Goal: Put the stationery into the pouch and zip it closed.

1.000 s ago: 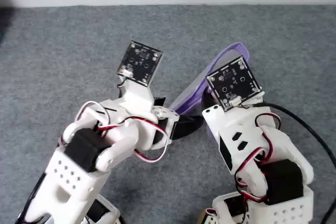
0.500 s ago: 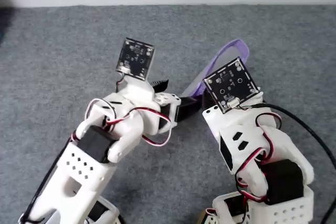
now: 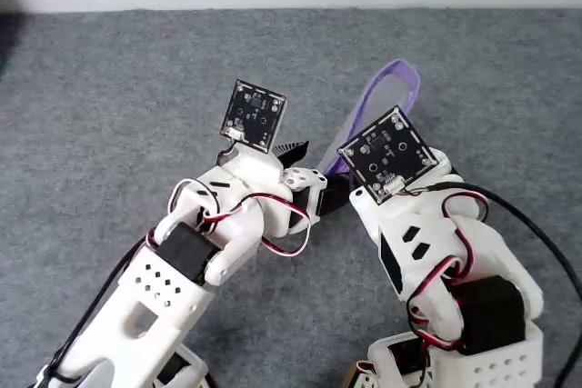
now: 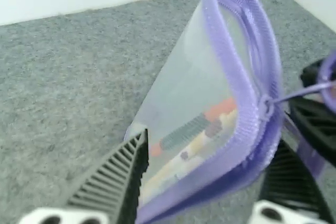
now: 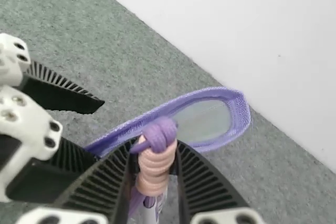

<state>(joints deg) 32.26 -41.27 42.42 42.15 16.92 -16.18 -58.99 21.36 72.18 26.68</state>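
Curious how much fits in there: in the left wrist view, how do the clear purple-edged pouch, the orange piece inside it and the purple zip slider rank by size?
1. Clear purple-edged pouch: by far the largest.
2. Orange piece inside it: much smaller, blurred through the wall.
3. Purple zip slider: smallest, a small nub on the zip.

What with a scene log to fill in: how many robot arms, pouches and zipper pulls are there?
robot arms: 2 (left arm, right arm)
pouch: 1
zipper pull: 1
total: 4
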